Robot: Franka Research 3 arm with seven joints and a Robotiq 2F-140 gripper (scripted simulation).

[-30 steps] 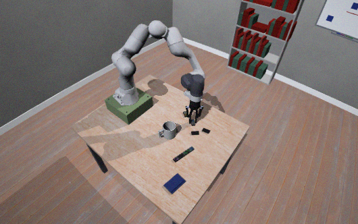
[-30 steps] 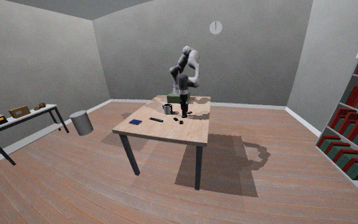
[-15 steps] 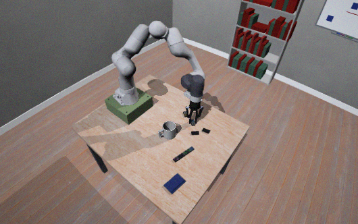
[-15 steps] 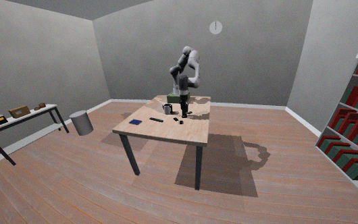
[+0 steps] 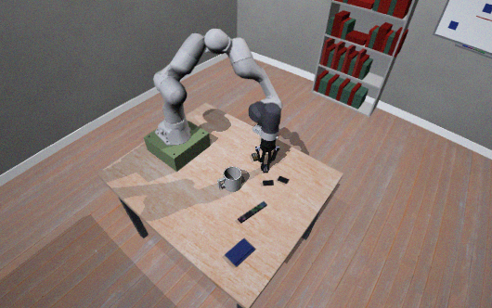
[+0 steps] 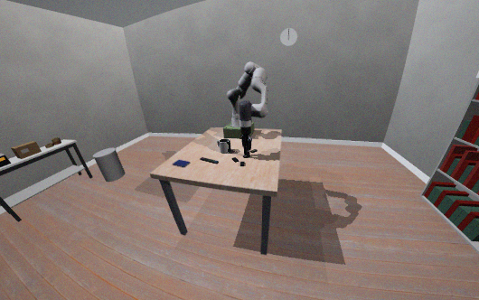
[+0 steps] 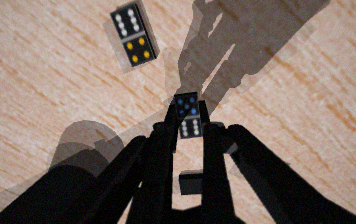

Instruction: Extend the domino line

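Domino (image 7: pixel 189 114), blue five over white six, sitting face up between narrowing jaws on desk (image 5: pixel 297 199); I'm probably gripping it. Another (image 7: pixel 132 34) already flipped. Line (image 5: pixel 252 211) awaiting match; placement remaining.

An office-like room: bookshelf (image 5: pixel 389 70) of binders, whiteboard (image 5: pixel 466 23), wall clock (image 6: pixel 288 36), side table (image 6: pixel 45 151).
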